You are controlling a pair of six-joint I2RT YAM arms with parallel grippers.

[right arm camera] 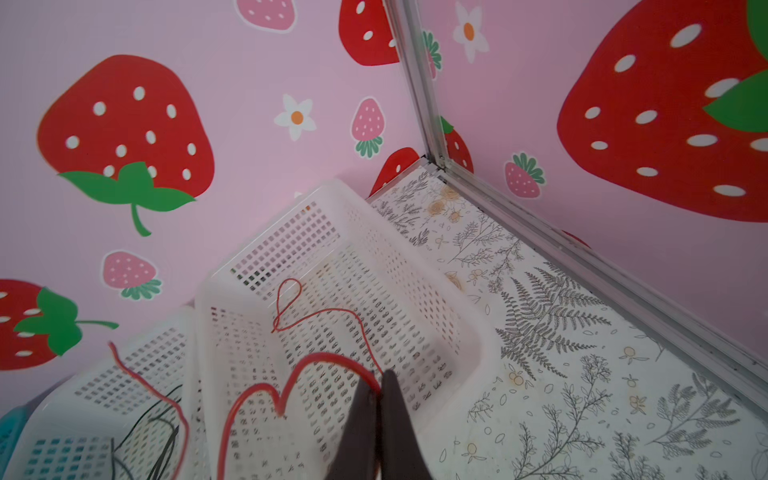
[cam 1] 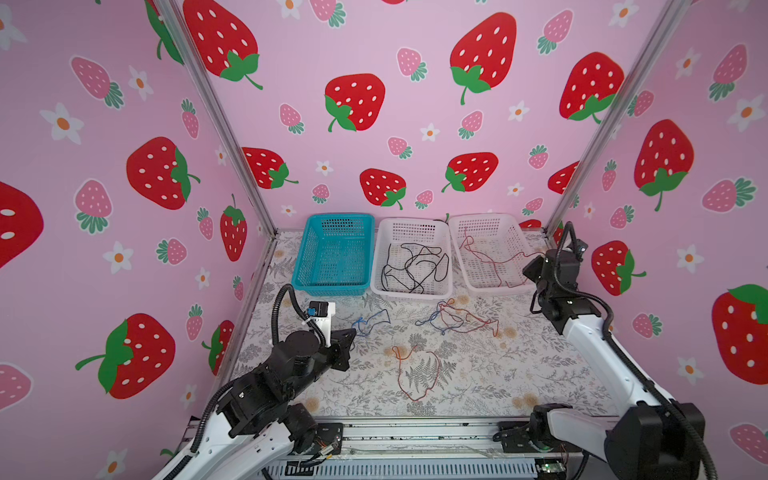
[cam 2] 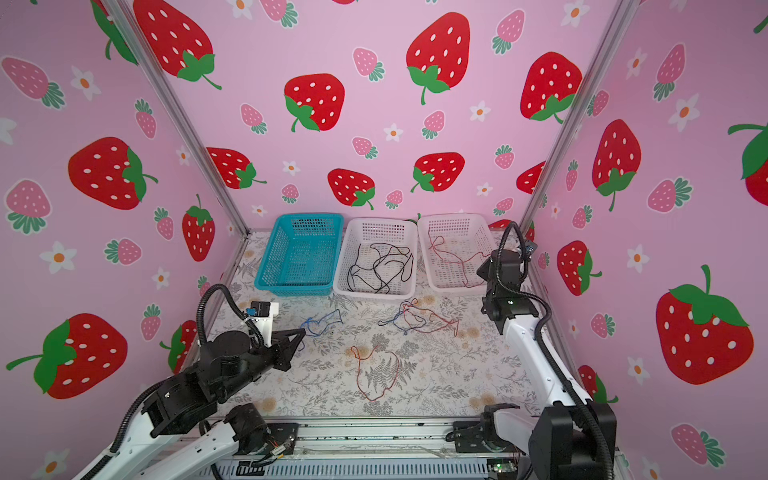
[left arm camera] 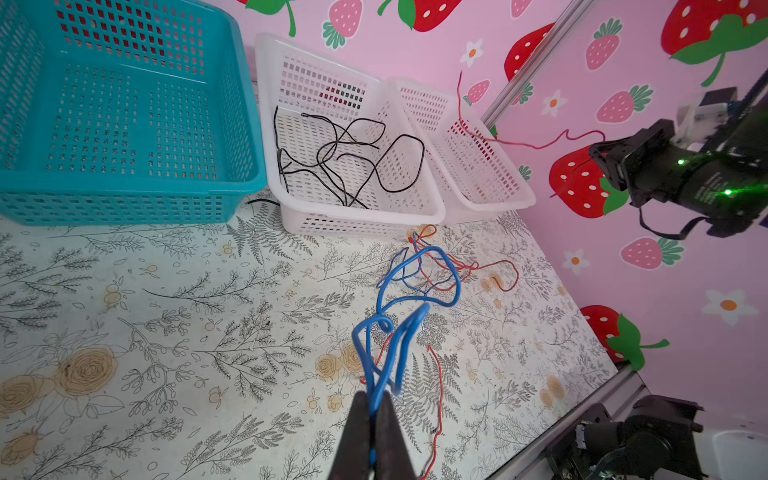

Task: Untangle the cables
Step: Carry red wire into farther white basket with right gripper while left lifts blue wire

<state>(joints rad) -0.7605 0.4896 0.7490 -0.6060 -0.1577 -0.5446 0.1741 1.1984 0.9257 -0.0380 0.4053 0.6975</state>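
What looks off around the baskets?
A black cable end lies on the table outside the middle white basket, by its corner next to the blue basket; the other black cables are inside.

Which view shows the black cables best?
Left wrist view: the black cables lie large in the middle basket. Both top views show the cables small; the right wrist view catches only a few strands.
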